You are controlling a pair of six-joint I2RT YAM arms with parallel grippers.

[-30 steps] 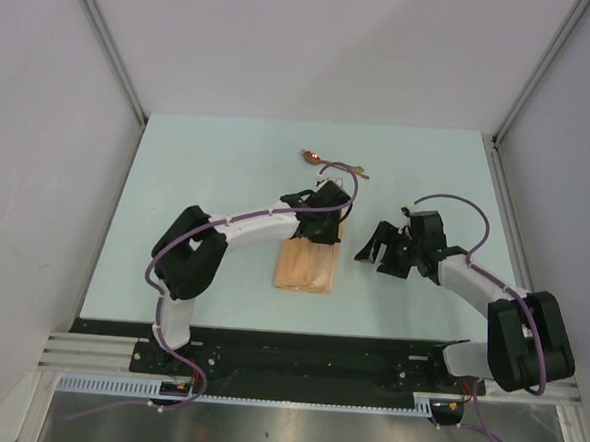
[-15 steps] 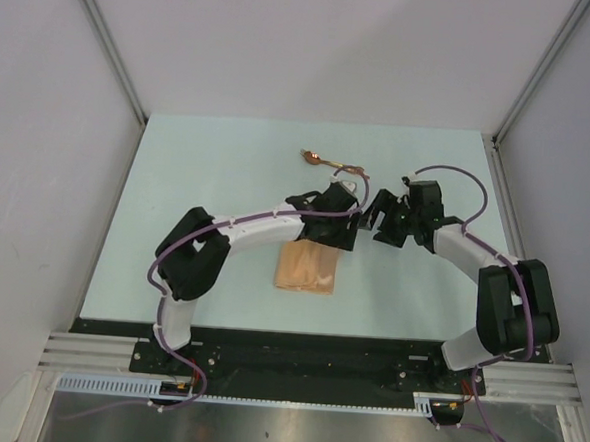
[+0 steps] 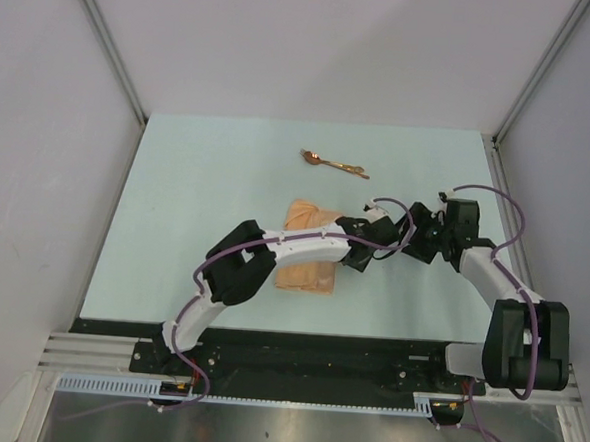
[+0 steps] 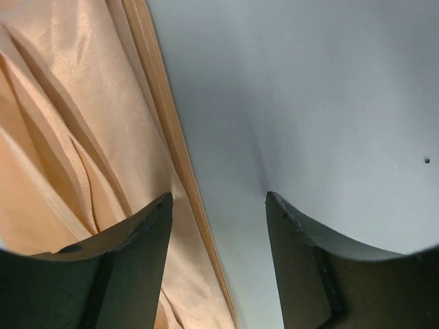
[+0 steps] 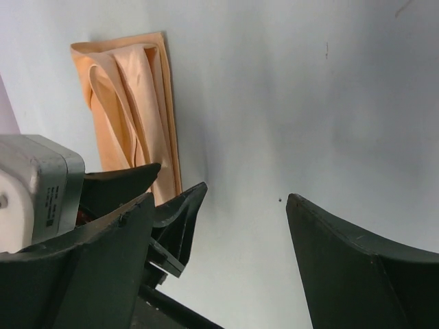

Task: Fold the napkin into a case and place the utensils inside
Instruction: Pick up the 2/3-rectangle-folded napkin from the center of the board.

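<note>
On the overhead feed the napkin (image 3: 308,219) lies folded into a compact rectangle about mid-table, so I place everything else from it. The table (image 3: 196,205) is a pale mint sheet, smooth and matte, and my wrist feeds show a few dark specks on it. Plain grey-white walls (image 3: 38,165) close it in on three sides, with metal posts (image 3: 107,44) at the far corners. On the near side of the napkin there is a black base plate (image 3: 317,358) and a metal rail (image 3: 86,354).

The utensils (image 3: 334,163) lie on bare table beyond the napkin, well apart from it and slightly to its right.

My left arm reaches across the napkin, and the left gripper (image 4: 219,199) sits at the napkin's right edge. Its jaws are moderately spread and grip nothing. One finger (image 4: 137,240) is over the cloth, the other is over bare table, and the hem runs between them.

The right gripper (image 5: 221,205) hangs just right of the napkin, spread wide and empty. It faces the left gripper's fingers.
</note>
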